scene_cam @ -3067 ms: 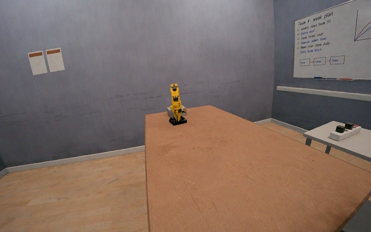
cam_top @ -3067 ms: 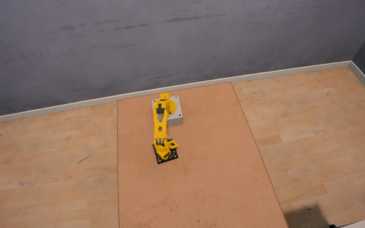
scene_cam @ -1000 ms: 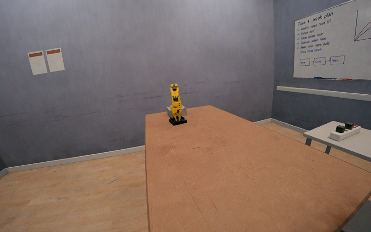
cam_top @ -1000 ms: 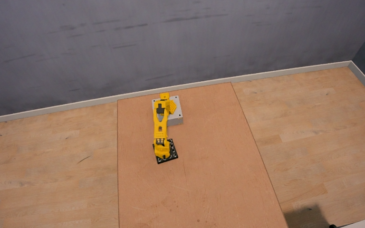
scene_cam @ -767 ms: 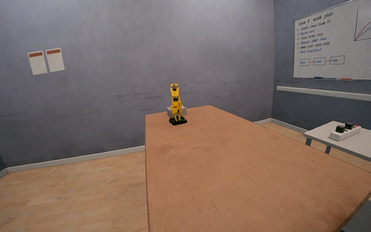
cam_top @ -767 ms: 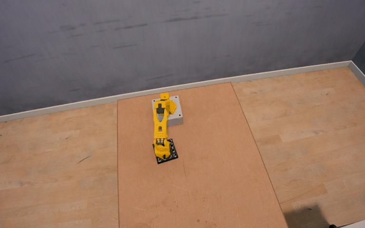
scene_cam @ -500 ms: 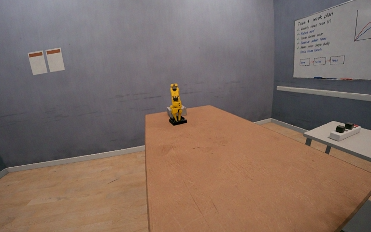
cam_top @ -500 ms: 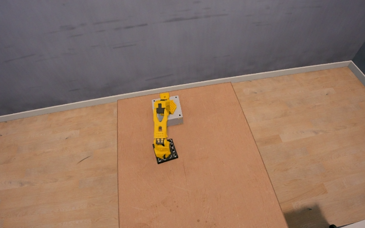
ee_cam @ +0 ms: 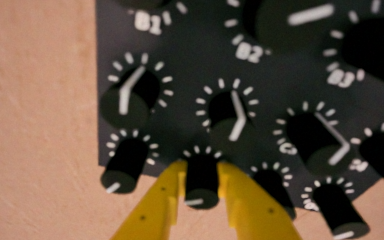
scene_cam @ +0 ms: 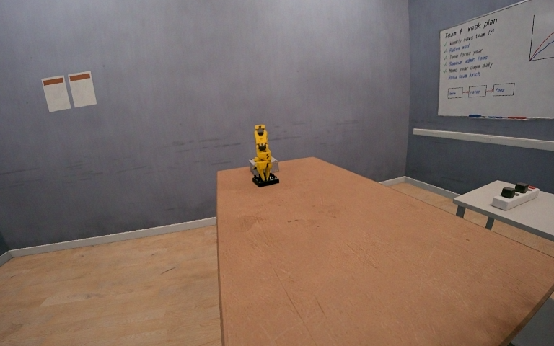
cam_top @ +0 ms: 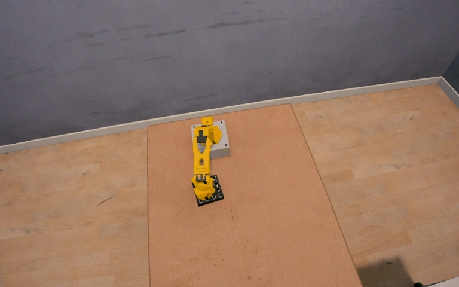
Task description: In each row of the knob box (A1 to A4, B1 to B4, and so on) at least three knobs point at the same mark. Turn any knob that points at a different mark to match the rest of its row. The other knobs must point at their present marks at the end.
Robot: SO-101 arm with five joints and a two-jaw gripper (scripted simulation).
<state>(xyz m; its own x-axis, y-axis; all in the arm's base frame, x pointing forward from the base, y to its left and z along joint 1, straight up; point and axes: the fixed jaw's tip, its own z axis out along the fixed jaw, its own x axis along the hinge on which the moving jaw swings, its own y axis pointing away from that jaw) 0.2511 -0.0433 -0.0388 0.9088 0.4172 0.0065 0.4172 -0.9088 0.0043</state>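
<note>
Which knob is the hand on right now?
In the wrist view the hand is shut on a knob in the row nearest the camera, second from the box's left edge, below the row under B1 and B2.

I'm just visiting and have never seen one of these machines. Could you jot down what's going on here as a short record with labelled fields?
machine: small yellow robot arm on a grey base box
surface: long brown wooden table
object worked on: flat black box with black round knobs, near the table's far end
gripper: yellow two-fingered gripper, shut on one black knob
held knob: black cylinder with a white pointer line, in the row nearest the box's edge
labels readable: B1, B2, B3, blurred
</note>
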